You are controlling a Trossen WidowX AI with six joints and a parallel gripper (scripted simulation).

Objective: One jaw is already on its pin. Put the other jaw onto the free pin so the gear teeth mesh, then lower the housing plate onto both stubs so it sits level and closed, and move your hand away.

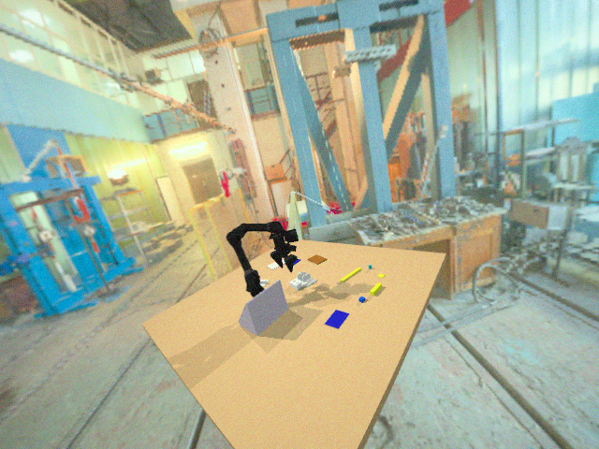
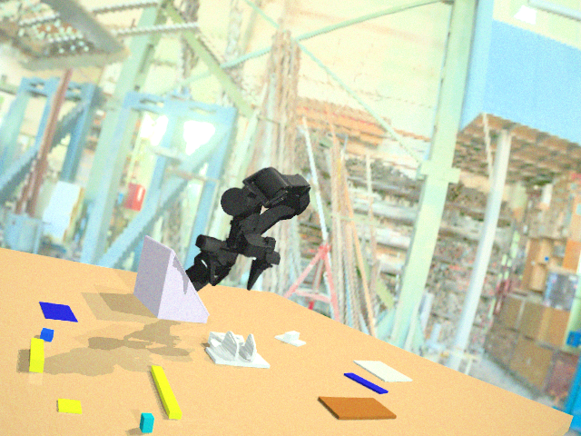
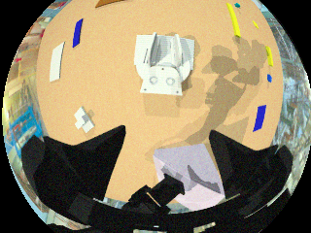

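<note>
Gripper: the black gripper (image 1: 285,267) (image 2: 231,285) (image 3: 170,132) is spread about as wide as it goes, 2 fingers well apart, with 0 things between them.
White assembly: the white base (image 1: 303,282) (image 2: 241,360) (image 3: 142,58) with its parts sits on the table (image 1: 290,386) (image 2: 262,399) (image 3: 112,87), below the fingertips and ahead of them, away from the lavender wedge (image 1: 265,309) (image 2: 152,282) (image 3: 187,160); 0 contact with the fingers.
Jaws: the 2 upright jaws (image 2: 230,345) (image 3: 154,49) stand side by side; their long axis runs up the wrist view, away from the gripper, across the line joining the 2 fingertips.
Housing plate: the housing plate (image 2: 218,336) (image 3: 162,80) lies at the jaws' gripper-side end, with 2 round marks that I take for the stubs; it looks seated, but I cannot confirm level or tooth mesh.
Nearer arm: only 1 arm is here, so it serves.
Small white piece: the small white piece (image 1: 263,282) (image 2: 291,336) (image 3: 84,119) lies apart, left of the assembly in the wrist view; its role is unclear.
Next move: work appears at its last step, so clearance matters most: keep up and back toward the wedge side, because dipping forward could knock the plate or jaws.
</note>
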